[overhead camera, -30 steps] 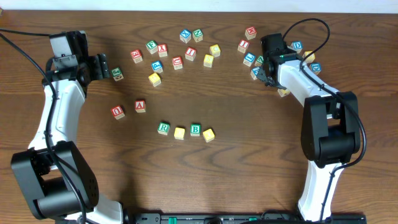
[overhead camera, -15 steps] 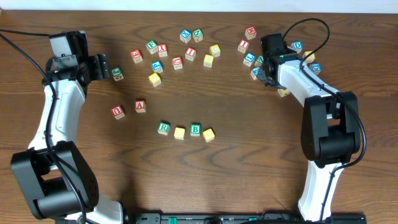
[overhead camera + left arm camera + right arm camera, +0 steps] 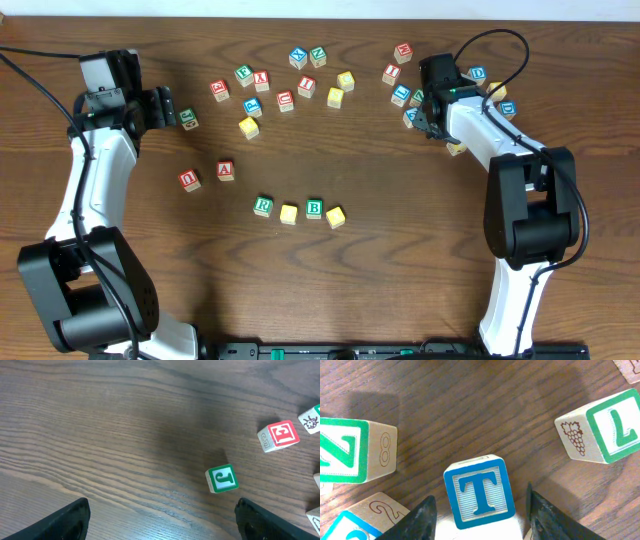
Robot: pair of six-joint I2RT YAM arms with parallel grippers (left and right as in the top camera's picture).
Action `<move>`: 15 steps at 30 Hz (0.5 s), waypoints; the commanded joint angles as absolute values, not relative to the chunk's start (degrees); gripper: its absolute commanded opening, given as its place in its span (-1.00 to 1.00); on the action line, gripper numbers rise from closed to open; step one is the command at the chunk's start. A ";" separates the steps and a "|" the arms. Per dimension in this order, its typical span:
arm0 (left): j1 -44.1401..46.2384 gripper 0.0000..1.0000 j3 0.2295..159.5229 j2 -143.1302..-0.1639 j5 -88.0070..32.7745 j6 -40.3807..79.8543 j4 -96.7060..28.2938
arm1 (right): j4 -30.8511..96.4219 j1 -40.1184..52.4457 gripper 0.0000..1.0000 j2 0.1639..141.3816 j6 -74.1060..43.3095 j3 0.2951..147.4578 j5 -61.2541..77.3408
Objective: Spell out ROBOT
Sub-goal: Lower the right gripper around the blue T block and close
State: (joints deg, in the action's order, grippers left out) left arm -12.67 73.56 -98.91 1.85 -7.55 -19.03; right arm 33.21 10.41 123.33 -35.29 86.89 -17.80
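A row stands mid-table: green-framed R cube (image 3: 263,206), a yellow cube (image 3: 289,213), green-framed B cube (image 3: 314,208) and a second yellow cube (image 3: 335,216). The blue-framed T cube (image 3: 480,491) rests on the table at the back right. My right gripper (image 3: 480,512) is open and straddles it, with a gap showing on each side. In the overhead view that gripper (image 3: 422,116) hides the T. My left gripper (image 3: 162,520) is open over bare wood at the back left (image 3: 166,108), holding nothing.
Red-framed A (image 3: 226,170) and U (image 3: 189,180) cubes lie left of the row. Several loose cubes are scattered along the back. A green J cube (image 3: 222,479) sits just ahead of the left fingers. A green N cube (image 3: 345,450) and an L cube (image 3: 605,427) flank the T.
The right gripper's jaws have spread wider apart. In the overhead view neither arm nor any cube has shifted.
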 commanded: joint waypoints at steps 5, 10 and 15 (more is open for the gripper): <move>-12.84 0.82 73.30 -98.94 2.00 -7.90 -18.76 | 33.21 10.92 0.12 123.76 -31.68 86.98 -18.96; -12.84 0.82 73.30 -98.94 2.00 -7.90 -18.76 | 33.50 10.92 0.07 123.76 -30.17 86.98 -18.94; -12.84 0.82 73.30 -98.94 2.00 -7.90 -18.76 | 33.17 10.90 0.01 123.74 -27.92 87.00 -18.94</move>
State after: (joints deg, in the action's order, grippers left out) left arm -12.67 73.56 -98.91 1.85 -7.55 -19.03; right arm 33.30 10.39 123.33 -30.26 86.89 -17.80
